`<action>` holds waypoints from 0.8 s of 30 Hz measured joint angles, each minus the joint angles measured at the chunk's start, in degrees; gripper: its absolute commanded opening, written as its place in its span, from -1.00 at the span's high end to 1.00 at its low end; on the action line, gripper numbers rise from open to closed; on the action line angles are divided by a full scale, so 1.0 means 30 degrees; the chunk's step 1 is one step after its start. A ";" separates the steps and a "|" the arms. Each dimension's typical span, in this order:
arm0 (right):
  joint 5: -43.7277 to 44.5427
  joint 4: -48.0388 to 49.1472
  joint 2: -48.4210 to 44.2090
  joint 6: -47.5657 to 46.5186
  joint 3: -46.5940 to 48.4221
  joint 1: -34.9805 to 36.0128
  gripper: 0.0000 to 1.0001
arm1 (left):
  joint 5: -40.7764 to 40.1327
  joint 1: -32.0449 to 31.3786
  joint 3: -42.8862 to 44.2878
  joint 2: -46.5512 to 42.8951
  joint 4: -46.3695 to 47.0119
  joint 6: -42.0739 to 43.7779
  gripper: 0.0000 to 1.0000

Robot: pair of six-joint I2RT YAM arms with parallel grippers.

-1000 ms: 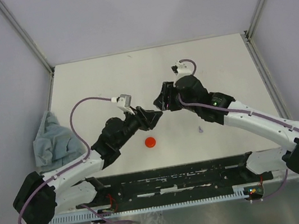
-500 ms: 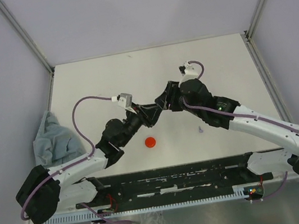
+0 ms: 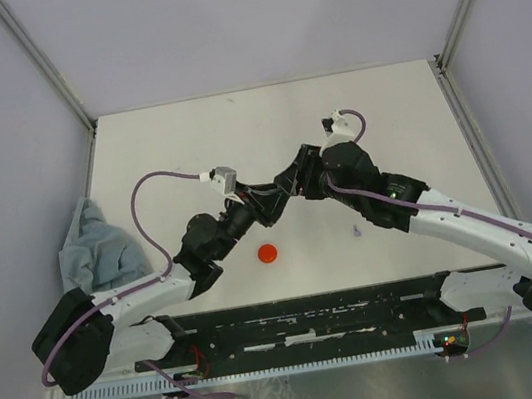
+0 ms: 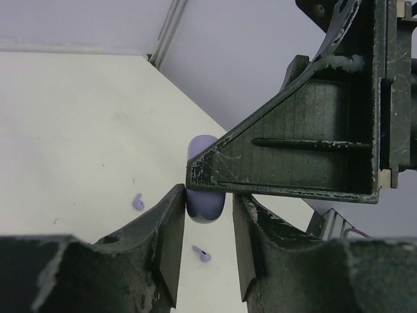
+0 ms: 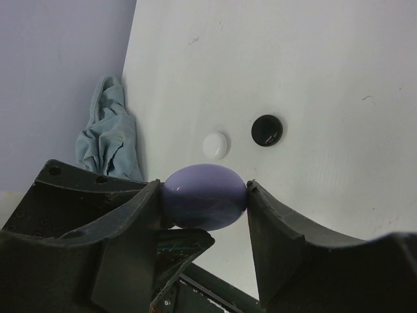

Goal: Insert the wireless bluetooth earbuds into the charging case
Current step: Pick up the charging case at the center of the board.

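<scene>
**Lavender charging case** [image 5: 205, 195]: raised off the surface [image 3: 186, 141] at the middle of the overhead view. The lid looks shut. It is clamped across its width by the right claw [image 5: 203, 190], likely so the other arm can work on it.

**Left claw** [image 4: 208, 197]: jaws drawn close about the case's lower edge. One pad seems to touch and the other shows a sliver of gap, so I cannot tell whether it grips.

**Lavender earbuds** [image 4: 138, 203]: one lies loose on the surface, lower left of the left wrist view. A second earbud [image 4: 202, 254] lies at bottom centre. Neither is inserted yet.

**Sundries:** white case [image 5: 215, 145], black case [image 5: 267, 130], red case [image 3: 268, 253], cloth [image 5: 107, 140].
</scene>
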 measured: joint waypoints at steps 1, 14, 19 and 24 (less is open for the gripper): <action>-0.0095 0.0000 -0.0022 0.0007 0.0000 0.0000 0.05 | 0.0109 0.0007 -0.0029 0.0066 0.0189 0.0015 0.20; -0.0481 -0.0007 -0.0328 0.0066 -0.0248 0.0022 -0.13 | 0.0721 0.0007 -0.0306 0.0481 0.1180 0.0066 0.57; -0.0532 -0.0015 -0.0517 -0.0313 -0.0248 0.0044 -0.42 | 0.0801 0.0007 -0.0503 0.0481 0.1603 0.0146 0.83; -0.0736 -0.0262 -0.1239 -0.2098 0.0029 0.0029 -0.59 | 0.0969 0.0007 -0.1443 0.0175 0.1872 0.0685 0.95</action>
